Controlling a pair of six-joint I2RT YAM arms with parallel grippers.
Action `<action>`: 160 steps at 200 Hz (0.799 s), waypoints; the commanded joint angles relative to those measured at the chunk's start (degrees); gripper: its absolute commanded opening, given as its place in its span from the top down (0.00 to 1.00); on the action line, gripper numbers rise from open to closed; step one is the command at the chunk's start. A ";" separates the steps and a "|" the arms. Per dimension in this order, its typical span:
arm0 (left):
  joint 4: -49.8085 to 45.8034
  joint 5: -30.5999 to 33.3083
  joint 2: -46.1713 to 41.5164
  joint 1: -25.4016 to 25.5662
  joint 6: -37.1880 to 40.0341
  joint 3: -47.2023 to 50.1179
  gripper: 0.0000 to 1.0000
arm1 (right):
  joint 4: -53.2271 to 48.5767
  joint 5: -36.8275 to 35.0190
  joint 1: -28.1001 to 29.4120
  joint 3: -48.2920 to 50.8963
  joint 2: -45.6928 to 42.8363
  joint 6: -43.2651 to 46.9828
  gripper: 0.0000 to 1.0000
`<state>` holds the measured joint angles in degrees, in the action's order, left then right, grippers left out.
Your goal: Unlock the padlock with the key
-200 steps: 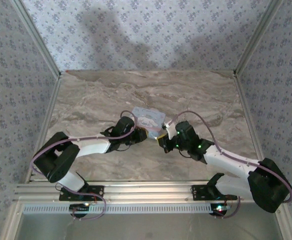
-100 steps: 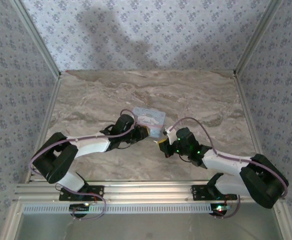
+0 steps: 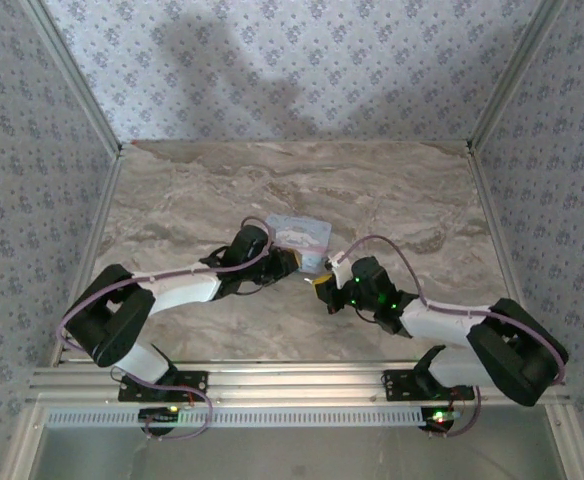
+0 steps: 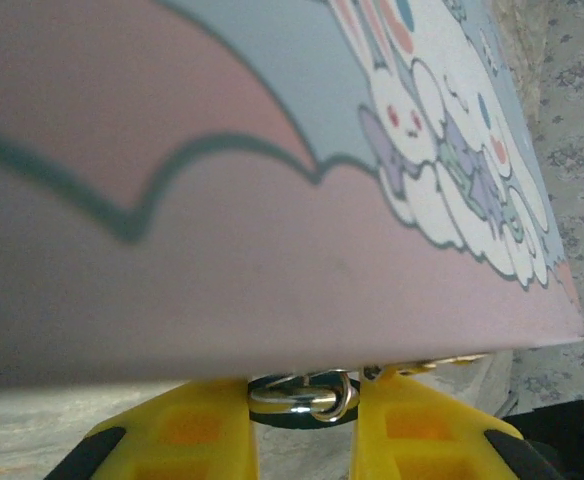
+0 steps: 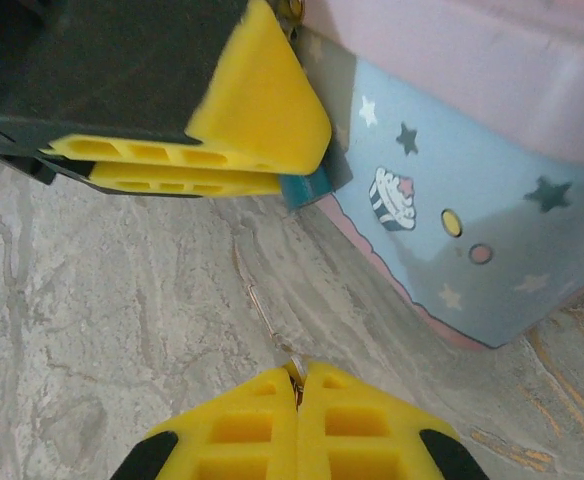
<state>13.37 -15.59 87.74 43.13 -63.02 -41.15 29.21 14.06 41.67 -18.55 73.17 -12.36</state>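
The light-blue cartoon tin [image 3: 300, 231] stands mid-table, and both grippers meet at its near side. My left gripper [image 3: 286, 264] is shut on the small teal-blue padlock [image 5: 308, 186], its yellow fingers [image 5: 257, 120] pressed against the tin's wall. In the left wrist view the padlock's metal shackle [image 4: 300, 399] sits between the fingers of the left gripper [image 4: 302, 428], under the tin's lid. My right gripper [image 5: 298, 385] is shut on the thin silvery key [image 5: 272, 325]. The key's blade points toward the padlock from a short gap away. In the top view the right gripper [image 3: 321, 285] is just right of the left one.
The tin [image 5: 472, 220] walls off the space directly beyond both grippers, and its lid [image 4: 272, 200] overhangs the left fingers. Marble tabletop [image 3: 172, 200] stretches out on all sides. Patterned walls with metal corner posts [image 3: 492, 100] enclose the table.
My right gripper has come down a little. The left gripper and tin have barely shifted.
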 commanded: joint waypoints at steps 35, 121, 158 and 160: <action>1.00 -1.45 -2.17 -0.11 -1.16 -2.10 0.87 | 6.34 -1.08 -0.45 -0.35 3.40 0.11 1.00; 1.05 -1.63 -2.12 -0.14 -1.29 -2.21 0.87 | 9.89 -0.48 -2.29 -0.96 6.79 -1.77 1.00; 1.13 -1.53 -2.01 -0.11 -1.27 -2.26 0.87 | 11.50 -0.05 -2.22 -1.66 8.79 -2.53 1.00; 1.13 -1.54 -2.02 -0.10 -1.30 -2.23 0.87 | 11.55 -0.01 -2.28 -1.69 8.89 -2.55 1.00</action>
<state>13.02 -15.92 87.74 43.13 -63.75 -41.56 38.15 13.89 39.62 -18.79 80.77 -13.80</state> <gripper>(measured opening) 0.212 0.067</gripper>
